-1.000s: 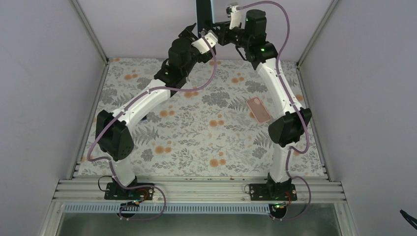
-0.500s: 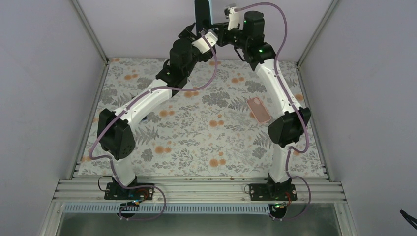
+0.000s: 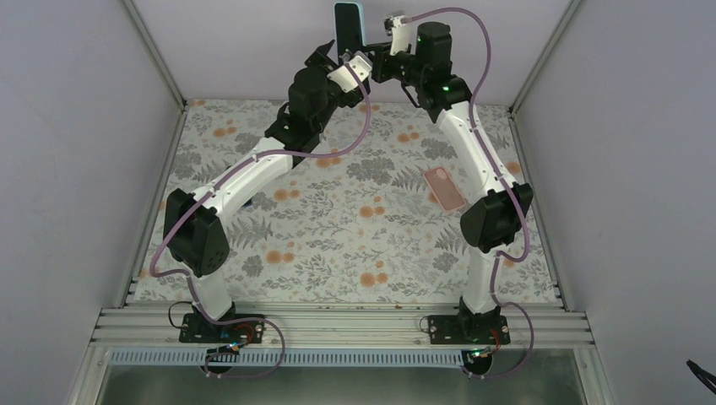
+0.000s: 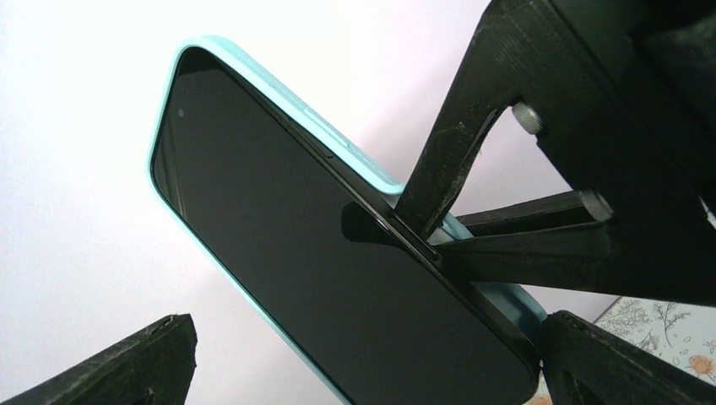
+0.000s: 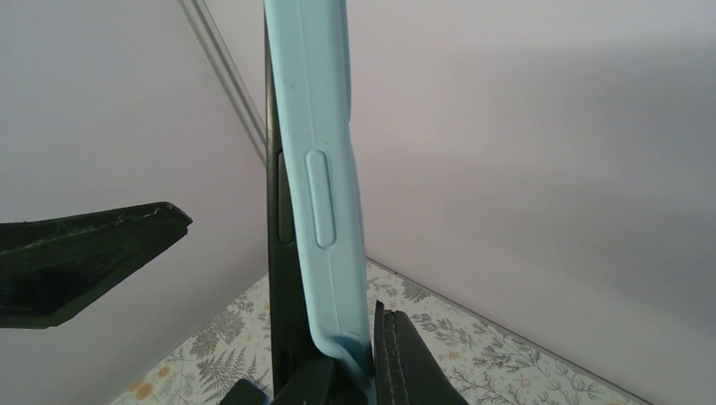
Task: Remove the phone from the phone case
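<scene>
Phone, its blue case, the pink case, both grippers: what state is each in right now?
phone: held aloft, not yet out.
blue case: on the phone, one edge seemingly peeled back.
pink case: flat on the table.
right gripper: shut on the blue case's edge only.
left gripper: open.

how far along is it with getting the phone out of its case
Done: the phone is held up off the table, its case clamped by the edge in the right gripper. In hand: the left gripper sits open around its lower end, gripping nothing. Left: the rest of the removal. The blue case still rims the phone's front but is clearly peeled away along one side.
</scene>
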Robot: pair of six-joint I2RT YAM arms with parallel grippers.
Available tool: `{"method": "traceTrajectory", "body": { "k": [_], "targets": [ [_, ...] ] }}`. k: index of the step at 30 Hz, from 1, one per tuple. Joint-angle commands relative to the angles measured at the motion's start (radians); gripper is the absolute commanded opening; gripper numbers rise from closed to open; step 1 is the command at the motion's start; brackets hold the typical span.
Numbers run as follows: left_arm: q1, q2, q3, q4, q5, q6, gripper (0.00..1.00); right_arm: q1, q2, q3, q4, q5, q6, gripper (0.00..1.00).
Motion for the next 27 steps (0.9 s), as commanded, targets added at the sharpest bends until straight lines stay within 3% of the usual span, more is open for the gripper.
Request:
{"method": "traceTrajectory", "body": {
  "k": [1,10,15,21,27],
  "targets": [
    [0.003,-0.009,-0.011,0.045,-0.034,0.008,0.99,0.006,-0.053,0.007,0.088,-0.005,-0.006,0.03],
    [0.003,0.048,0.014,0.074,-0.16,0.025,0.98,0.009,-0.089,-0.015,0.101,-0.017,0.015,0.03],
    [0.002,0.104,0.114,-0.011,-0.203,-0.047,0.97,0.014,-0.123,-0.071,0.141,-0.019,0.021,0.03],
    [0.025,0.159,0.213,-0.093,-0.373,-0.199,0.83,0.025,-0.177,-0.153,0.196,0.02,-0.012,0.03],
    [0.039,0.11,0.125,0.062,-0.496,-0.199,0.75,0.027,-0.231,-0.23,0.233,0.028,-0.015,0.03]
  ]
}}
